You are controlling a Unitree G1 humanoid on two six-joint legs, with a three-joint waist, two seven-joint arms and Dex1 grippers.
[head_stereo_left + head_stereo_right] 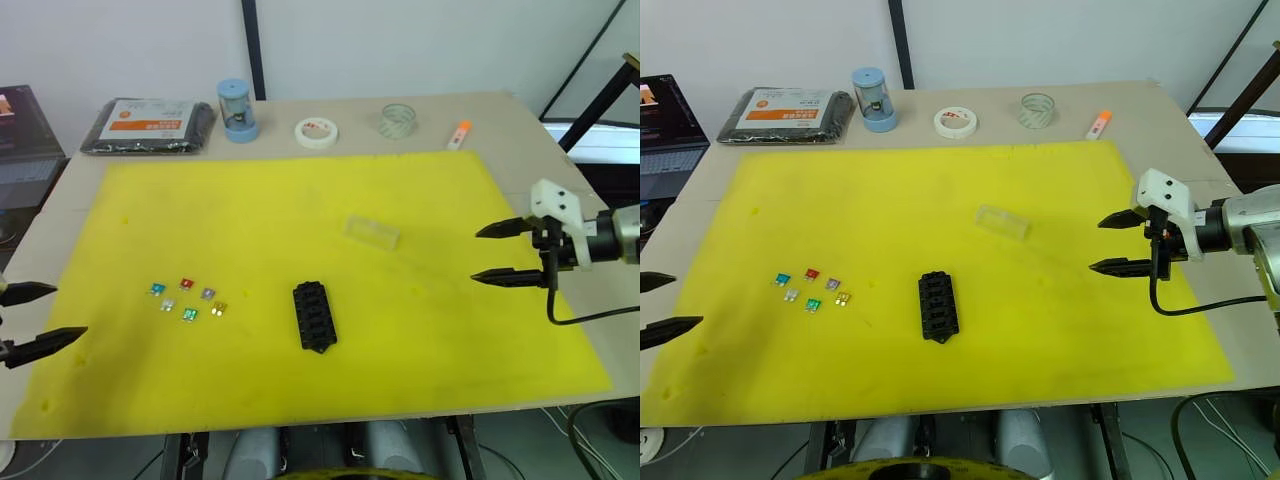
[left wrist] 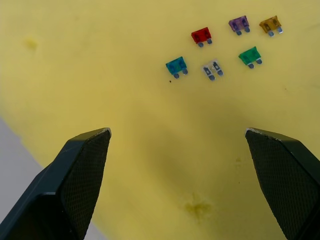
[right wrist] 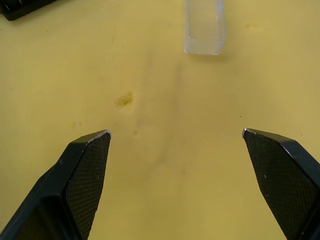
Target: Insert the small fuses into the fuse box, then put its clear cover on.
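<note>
Several small fuses (image 1: 188,299) in red, teal, purple, white, green and yellow lie loose on the yellow mat (image 1: 300,210), left of centre. The black fuse box (image 1: 314,316) rests flat on the mat near its front middle. Further back and to the right lies the clear cover (image 1: 372,231). My left gripper (image 1: 40,318) hangs open at the mat's left edge, empty, with the small fuses (image 2: 220,47) ahead of it. My right gripper (image 1: 497,253) stands open and empty over the mat's right side, facing the clear cover (image 3: 203,26).
Behind the mat stand a black packet with an orange label (image 1: 150,125), a blue cylinder (image 1: 238,110), a white tape roll (image 1: 316,132), a clear tape roll (image 1: 398,120) and an orange marker (image 1: 459,133). A laptop (image 1: 665,130) sits off the table's left.
</note>
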